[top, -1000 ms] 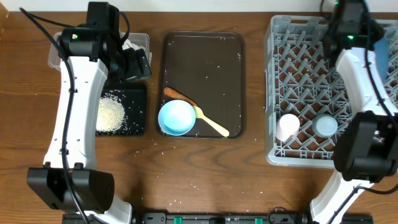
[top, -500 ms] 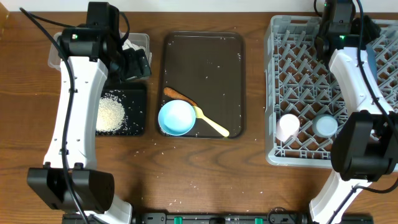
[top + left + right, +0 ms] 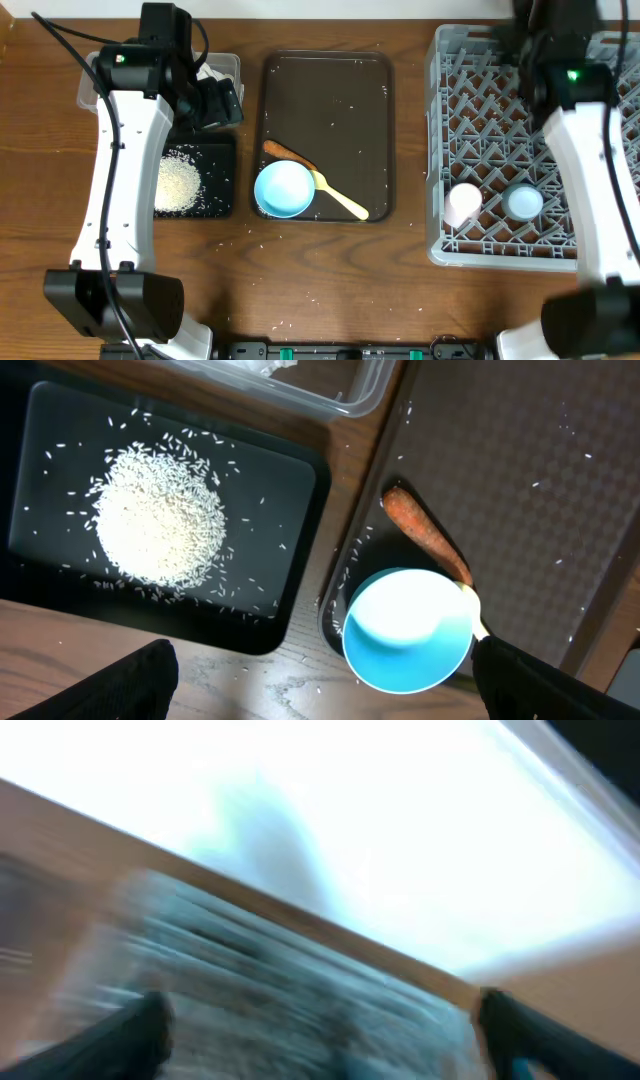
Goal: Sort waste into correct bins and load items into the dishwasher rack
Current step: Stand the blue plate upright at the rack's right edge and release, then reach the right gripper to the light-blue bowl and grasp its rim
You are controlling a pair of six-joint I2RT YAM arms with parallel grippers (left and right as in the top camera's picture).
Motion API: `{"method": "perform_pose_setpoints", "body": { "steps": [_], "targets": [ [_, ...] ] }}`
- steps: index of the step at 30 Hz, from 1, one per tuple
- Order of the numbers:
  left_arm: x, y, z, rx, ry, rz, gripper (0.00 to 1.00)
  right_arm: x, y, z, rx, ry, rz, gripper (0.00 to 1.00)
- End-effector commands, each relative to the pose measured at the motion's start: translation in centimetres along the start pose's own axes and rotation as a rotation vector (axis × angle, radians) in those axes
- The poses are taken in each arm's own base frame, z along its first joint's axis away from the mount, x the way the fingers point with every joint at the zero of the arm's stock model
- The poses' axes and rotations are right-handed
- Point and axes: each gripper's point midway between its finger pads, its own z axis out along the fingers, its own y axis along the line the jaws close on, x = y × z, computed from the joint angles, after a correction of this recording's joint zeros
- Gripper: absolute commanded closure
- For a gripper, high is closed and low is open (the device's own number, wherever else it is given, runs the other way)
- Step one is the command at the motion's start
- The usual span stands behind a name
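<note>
- the left tool [image 3: 330, 685] is held wide open, empty, near the left edge of the counter [image 3: 330, 270].
- the right tool [image 3: 320, 1030] is spread open, empty, over the dishwasher rack [image 3: 480, 130] by the right edge.

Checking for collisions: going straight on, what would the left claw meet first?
Likely the bare table strip between the black tray and the light blue bowl; depth is unclear.

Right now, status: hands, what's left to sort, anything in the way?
Left hand open, empty, near black tray. Right hand open over rack, view blurred. Bowl, spoon, carrot stick on brown tray. Nothing blocking them.
</note>
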Motion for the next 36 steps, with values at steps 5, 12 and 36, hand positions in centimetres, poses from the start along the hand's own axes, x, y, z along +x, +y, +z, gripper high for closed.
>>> {"method": "perform_pose_setpoints", "body": {
  "steps": [5,12,36],
  "targets": [
    [-0.1,0.4,-0.1,-0.015,-0.007,-0.002,0.04,-3.3,16.4,-4.9,-0.888,-0.036,0.404,0.23],
    [-0.1,0.4,-0.1,-0.015,-0.008,-0.002,0.04,2.5,29.5,-2.8,-1.044,0.369,0.484,0.47],
    [-0.1,0.4,-0.1,-0.015,-0.008,-0.002,0.04,13.1,42.9,-2.9,-0.661,0.751,0.350,0.63]
  ]
}}
